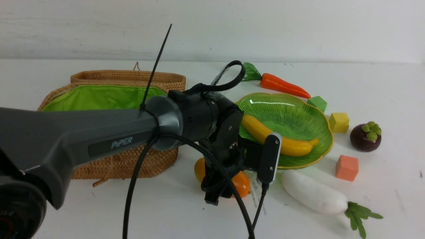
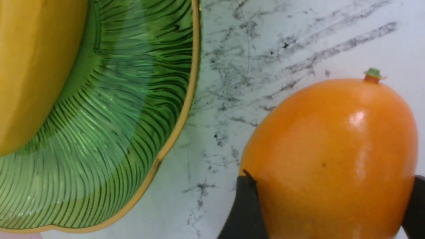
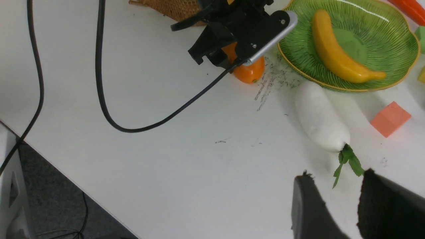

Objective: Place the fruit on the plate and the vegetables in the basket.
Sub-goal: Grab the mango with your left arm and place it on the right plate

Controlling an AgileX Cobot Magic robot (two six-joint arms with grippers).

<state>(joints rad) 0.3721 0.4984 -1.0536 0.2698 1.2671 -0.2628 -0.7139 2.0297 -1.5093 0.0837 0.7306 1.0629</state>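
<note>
My left gripper (image 2: 332, 179) pinching mango (image 2: 328, 139), just beside plate (image 1: 292, 109). Banana (image 1: 295, 146) already on plate. Mangosteen (image 1: 365, 137), radish (image 1: 312, 194), carrot (image 1: 282, 85) pending, lying around plate; nothing seen in basket (image 1: 126, 162). Right gripper (image 3: 335, 176) spread, empty.

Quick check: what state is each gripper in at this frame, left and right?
Left gripper: closed on the mango.
Right gripper: open, holding nothing.

Glossy mango (image 2: 332, 149), ribbed glass plate (image 2: 116, 132)

White table (image 1: 382, 83): basket (image 1: 132, 78), plate (image 1: 292, 106), radish (image 1: 312, 194), carrot (image 1: 282, 85), mangosteen (image 1: 365, 139), foam cubes (image 1: 347, 167)
</note>
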